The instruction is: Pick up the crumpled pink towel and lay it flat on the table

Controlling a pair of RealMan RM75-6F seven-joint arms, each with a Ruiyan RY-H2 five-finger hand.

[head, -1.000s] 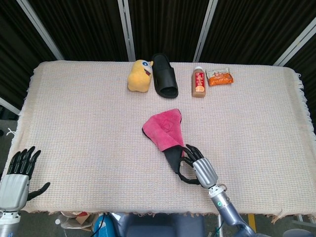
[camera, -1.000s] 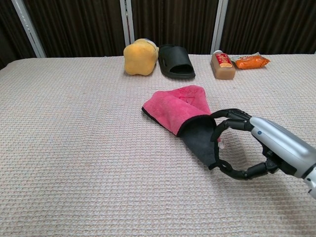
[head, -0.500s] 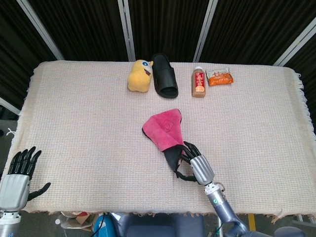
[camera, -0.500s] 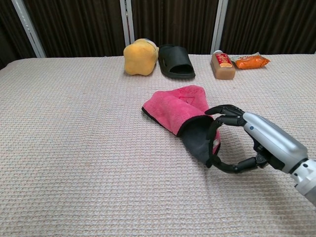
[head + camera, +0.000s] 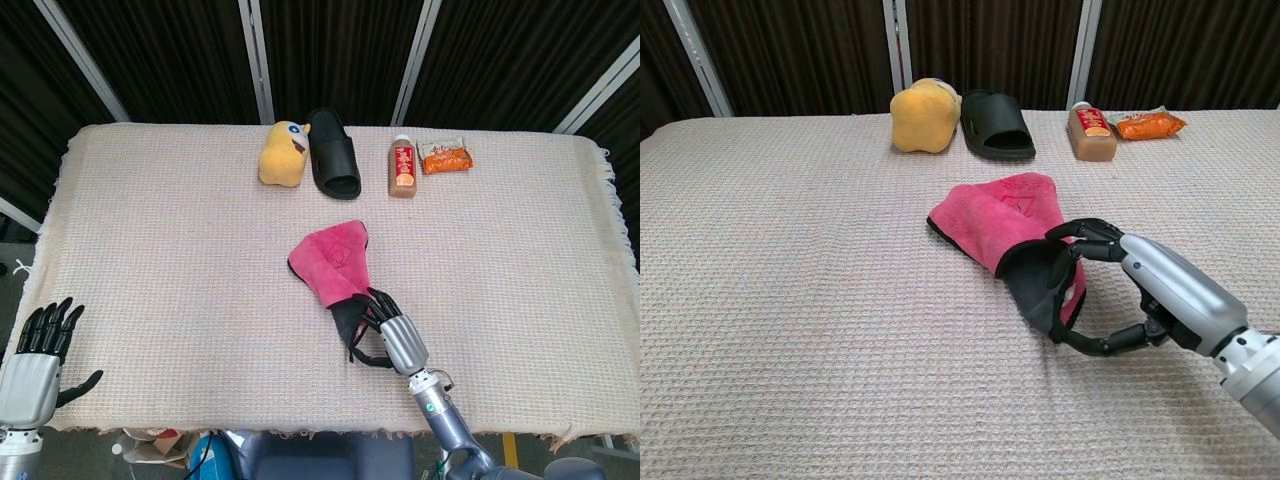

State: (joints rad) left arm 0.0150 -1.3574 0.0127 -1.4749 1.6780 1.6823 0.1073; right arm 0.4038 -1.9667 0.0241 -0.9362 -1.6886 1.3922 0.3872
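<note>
The pink towel (image 5: 335, 262) (image 5: 1000, 215) lies crumpled and folded near the table's middle. Its near corner is turned up and shows a black underside. My right hand (image 5: 388, 335) (image 5: 1140, 285) reaches in from the near right. Its fingers arch over that black corner and the thumb curves below it, with a wide gap between them. The towel rests on the cloth. My left hand (image 5: 35, 355) hangs off the table's near left corner, fingers apart and holding nothing. The chest view does not show it.
Along the far edge stand a yellow plush toy (image 5: 281, 155) (image 5: 924, 116), a black slipper (image 5: 334, 152) (image 5: 998, 124), a brown bottle (image 5: 403, 166) (image 5: 1091, 134) and an orange snack packet (image 5: 446, 158) (image 5: 1148, 124). A woven beige cloth (image 5: 160, 250) covers the table.
My right hand has slid left and forward, staying at the towel's black corner. The corner has been pushed left; the rest of the towel and the left hand have stayed put.
</note>
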